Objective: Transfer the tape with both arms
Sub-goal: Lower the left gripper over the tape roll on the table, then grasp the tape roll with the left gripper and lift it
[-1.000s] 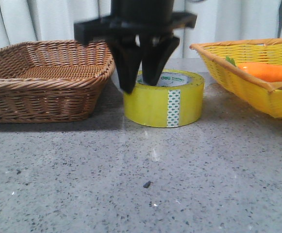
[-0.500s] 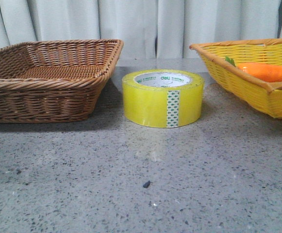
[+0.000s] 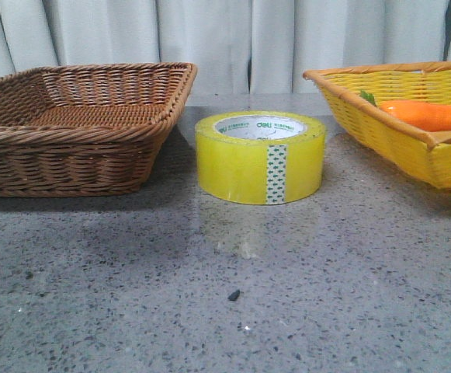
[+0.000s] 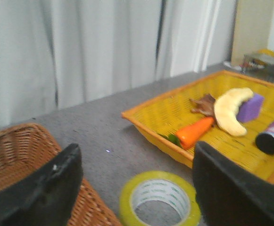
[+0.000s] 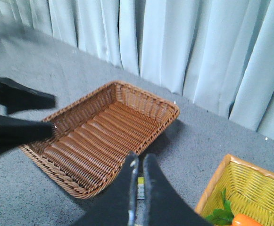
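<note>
The tape point(image 3: 260, 159), a wide yellow roll with a white "deli" core and a green-white strip, lies flat on the grey table between two baskets. No gripper shows in the front view. My left gripper point(image 4: 136, 150) is open and empty, high above the tape point(image 4: 123, 197), which shows below and between its fingers. My right gripper point(image 5: 140, 157) is shut and empty, also held high; a sliver of the tape point(image 5: 140, 187) shows through the slit between its fingers. The open left gripper point(image 5: 53, 114) also shows in the right wrist view.
A brown wicker basket point(image 3: 78, 132) stands left of the tape, empty. A yellow basket point(image 3: 380, 116) stands to the right with an orange carrot point(image 3: 431, 115); the left wrist view also shows a banana point(image 4: 231, 108), a purple block point(image 4: 250, 107) and a dark bottle point(image 4: 272, 136). Curtains hang behind.
Earlier a black gripper stood at the roll, one finger inside its core. It has lifted out of the front view. The tape has not moved.
</note>
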Motion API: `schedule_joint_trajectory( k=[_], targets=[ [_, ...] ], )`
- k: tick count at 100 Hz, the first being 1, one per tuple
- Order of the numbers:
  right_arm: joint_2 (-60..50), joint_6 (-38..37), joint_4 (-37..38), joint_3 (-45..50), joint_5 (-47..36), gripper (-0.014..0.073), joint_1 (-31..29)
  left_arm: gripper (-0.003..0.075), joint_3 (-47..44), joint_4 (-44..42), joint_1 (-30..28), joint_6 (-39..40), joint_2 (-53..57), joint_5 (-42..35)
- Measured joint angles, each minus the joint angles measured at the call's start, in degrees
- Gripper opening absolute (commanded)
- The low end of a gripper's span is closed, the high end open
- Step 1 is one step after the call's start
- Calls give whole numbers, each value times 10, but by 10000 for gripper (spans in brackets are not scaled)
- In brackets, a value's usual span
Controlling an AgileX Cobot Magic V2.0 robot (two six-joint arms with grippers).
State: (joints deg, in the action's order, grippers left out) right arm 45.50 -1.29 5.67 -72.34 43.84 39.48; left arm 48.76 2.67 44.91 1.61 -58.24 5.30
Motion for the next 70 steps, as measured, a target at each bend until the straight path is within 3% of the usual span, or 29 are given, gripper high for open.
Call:
schedule_joint_trajectory(
  k=[17,41,70],
  targets=[
    [-79,0,1,74,-10,-74,0,457,110,-7,50,-1,-123,104],
    [-115,0,1,112,-6,-74,0,458,254,-10,69,-5,-288,254],
    [-116,0,1,113,-6,-74,0,458,331,-11,70,-16,-421,309]
  ],
)
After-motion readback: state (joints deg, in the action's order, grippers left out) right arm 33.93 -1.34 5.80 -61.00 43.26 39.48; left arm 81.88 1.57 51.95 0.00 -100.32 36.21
